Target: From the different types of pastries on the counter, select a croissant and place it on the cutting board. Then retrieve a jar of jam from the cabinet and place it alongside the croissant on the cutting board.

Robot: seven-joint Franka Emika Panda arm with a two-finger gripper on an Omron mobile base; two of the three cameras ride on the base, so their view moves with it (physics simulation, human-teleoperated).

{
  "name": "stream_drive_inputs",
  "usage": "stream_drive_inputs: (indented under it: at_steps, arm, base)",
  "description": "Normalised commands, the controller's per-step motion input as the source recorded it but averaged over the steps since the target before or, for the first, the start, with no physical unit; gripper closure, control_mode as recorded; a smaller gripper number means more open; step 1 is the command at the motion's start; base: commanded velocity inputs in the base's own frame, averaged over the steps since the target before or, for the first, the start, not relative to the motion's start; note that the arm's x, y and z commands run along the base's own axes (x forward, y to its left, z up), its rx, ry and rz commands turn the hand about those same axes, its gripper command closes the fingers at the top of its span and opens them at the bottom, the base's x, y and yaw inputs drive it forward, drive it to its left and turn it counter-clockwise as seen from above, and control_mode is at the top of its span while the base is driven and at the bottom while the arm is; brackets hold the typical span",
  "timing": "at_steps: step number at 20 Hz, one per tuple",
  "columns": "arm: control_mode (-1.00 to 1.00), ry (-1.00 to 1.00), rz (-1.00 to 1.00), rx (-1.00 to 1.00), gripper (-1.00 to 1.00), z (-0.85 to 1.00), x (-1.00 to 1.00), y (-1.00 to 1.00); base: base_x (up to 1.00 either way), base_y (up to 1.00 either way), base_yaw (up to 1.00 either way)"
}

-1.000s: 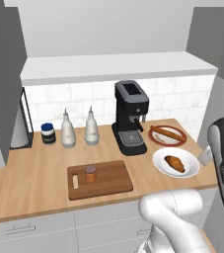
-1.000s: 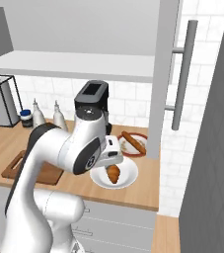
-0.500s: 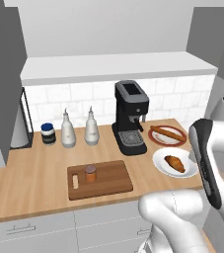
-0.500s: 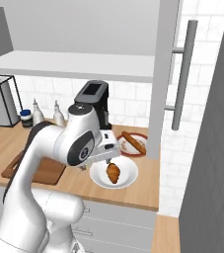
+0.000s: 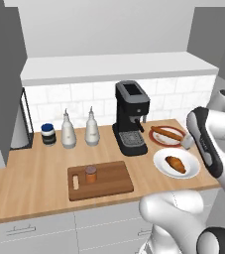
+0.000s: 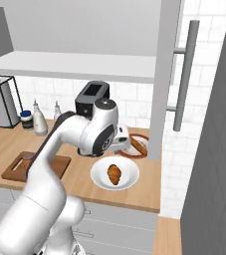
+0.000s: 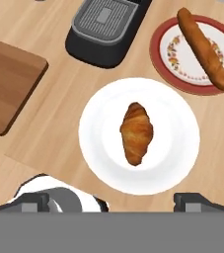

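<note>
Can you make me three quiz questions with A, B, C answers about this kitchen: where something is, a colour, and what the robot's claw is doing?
1. Where is the croissant?
A. on the board
B. on the white plate
C. in the cabinet

2. What colour rims the plate under the stick pastry?
A. red
B. blue
C. green

3. The gripper is:
A. shut on the croissant
B. shut on the jar
C. open, holding nothing

Answers: 1 B, it lies in the middle of the white plate. 2 A, a red band circles it. 3 C, its tips stand wide apart above the croissant.

Golden-brown croissant (image 7: 136, 132) lies on a white plate (image 7: 98, 123); orange-brown jam jar (image 5: 90, 174) stands upright on the dark cutting board (image 5: 109, 179).
</note>
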Motion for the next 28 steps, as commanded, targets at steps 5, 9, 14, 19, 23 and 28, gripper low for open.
stream_drive_inputs:
  at_steps: [5, 9, 14, 19, 23, 28]
  arm:
    - [-1.0, 0.0, 0.0, -0.12, -1.0, -0.17, 0.26, -0.07]
    - [-1.0, 0.0, 0.0, -0.09, -1.0, -0.48, 0.21, -0.04]
    - [-1.0, 0.0, 0.0, 0.0, -1.0, -0.43, 0.11, -0.01]
    - [-1.0, 0.06, 0.0, 0.04, -1.0, -0.36, 0.0, -0.01]
    - [-1.0, 0.07, 0.0, 0.0, -1.0, -0.61, 0.22, 0.0]
    - [-1.0, 0.08, 0.01, 0.01, -1.0, -0.11, 0.48, -0.11]
  base:
    - [0.0, 0.0, 0.0]
    - [0.0, 0.0, 0.0]
    - [0.0, 0.0, 0.0]
    - [0.0, 0.0, 0.0]
    - [0.0, 0.0, 0.0]
    - [0.0, 0.0, 0.0]
